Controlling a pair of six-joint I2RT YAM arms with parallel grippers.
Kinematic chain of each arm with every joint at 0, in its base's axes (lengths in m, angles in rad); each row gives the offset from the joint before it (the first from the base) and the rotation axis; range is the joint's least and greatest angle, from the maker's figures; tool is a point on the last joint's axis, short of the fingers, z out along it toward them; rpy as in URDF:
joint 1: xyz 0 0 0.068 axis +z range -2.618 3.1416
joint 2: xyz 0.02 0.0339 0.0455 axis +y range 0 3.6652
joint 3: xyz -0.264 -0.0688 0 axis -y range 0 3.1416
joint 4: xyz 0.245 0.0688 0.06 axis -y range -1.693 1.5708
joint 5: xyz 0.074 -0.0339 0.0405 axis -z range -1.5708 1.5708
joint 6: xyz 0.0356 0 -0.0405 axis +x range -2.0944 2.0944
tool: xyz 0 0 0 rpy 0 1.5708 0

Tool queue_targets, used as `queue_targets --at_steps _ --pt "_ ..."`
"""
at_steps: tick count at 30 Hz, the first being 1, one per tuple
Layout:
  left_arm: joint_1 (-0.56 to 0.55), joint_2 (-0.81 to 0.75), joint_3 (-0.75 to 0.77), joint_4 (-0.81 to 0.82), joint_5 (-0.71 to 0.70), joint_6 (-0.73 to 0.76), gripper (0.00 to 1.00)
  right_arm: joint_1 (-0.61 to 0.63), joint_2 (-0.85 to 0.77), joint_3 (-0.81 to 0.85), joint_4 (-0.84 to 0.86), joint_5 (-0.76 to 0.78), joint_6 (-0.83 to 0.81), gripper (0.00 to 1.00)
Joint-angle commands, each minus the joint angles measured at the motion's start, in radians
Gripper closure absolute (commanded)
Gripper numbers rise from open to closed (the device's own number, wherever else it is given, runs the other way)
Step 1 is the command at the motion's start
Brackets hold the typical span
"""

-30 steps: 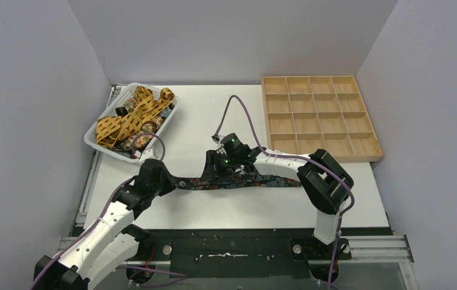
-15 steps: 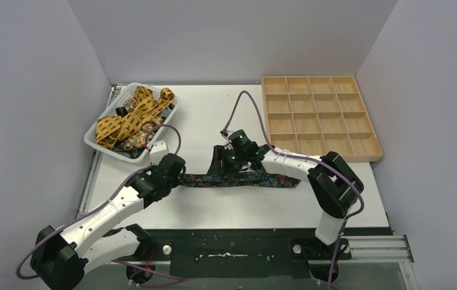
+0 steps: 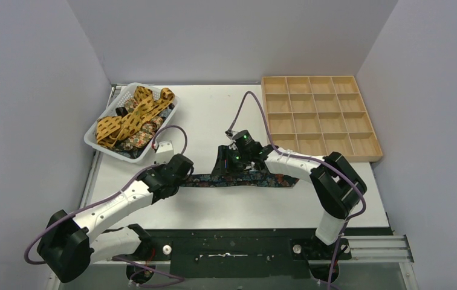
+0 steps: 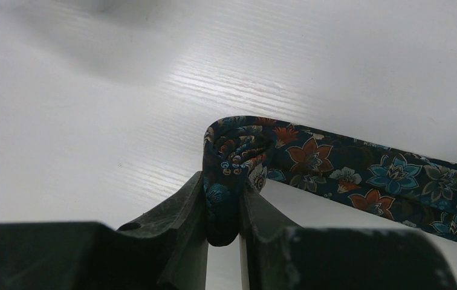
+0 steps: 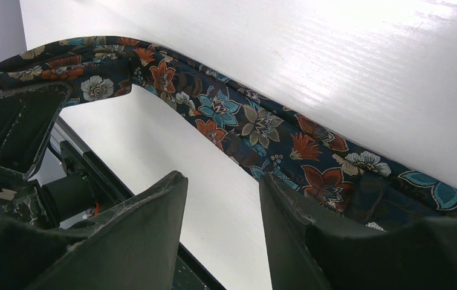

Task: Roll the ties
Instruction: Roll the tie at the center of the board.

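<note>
Left gripper (image 4: 223,208) first; its jaws are drawn in narrow and clamped on the dark floral tie (image 4: 335,169); the wrist view shows a small folded, curled end of the fabric bunched between the two dark fingers (image 4: 181,205), pinched tight from both sides. From that pinch the tie runs off to the right, lying flat on the white table (image 4: 93,121).

From above, the left gripper (image 3: 184,175) sits low at the tie's left end; the floral tie (image 3: 274,179) stretches across the middle of the table (image 3: 208,115) towards the right arm, lying flat under the right wrist.

Right gripper (image 5: 223,181) now; jaws stand partly apart, only bare white table showing between the fingers (image 5: 153,211); nothing gripped there. The tie (image 5: 244,121) sweeps in a band just beyond the fingertips and passes down by the right-hand finger; whether it touches that finger, I cannot tell. In the overhead view this gripper (image 3: 229,166) hangs right over the tie's middle stretch.

Elsewhere; mustard spotted ties (image 3: 130,118) are heaped in the white basket (image 3: 108,151) at the far left, with a few floral ones tucked beneath; the wooden compartment tray (image 3: 323,157) sits at the far right, well apart from both grippers.
</note>
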Motion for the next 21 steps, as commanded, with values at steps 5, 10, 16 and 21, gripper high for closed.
queue_targets --at_steps 5,10,16,21 --pt "-0.054 0.074 0.063 0.078 -0.119 0.020 0.96 -0.016 -0.069 -0.021 0.019 0.003 -0.005 0.51" --pt "-0.097 0.135 0.078 0.097 -0.183 0.027 0.96 -0.029 -0.087 -0.037 0.021 0.015 0.004 0.51" --pt "-0.154 0.215 0.116 0.100 -0.244 0.039 0.96 -0.062 -0.149 -0.078 0.029 0.066 0.023 0.49" --pt "-0.190 0.281 0.134 0.109 -0.256 0.052 0.96 -0.101 -0.196 -0.109 0.031 0.087 0.040 0.47"
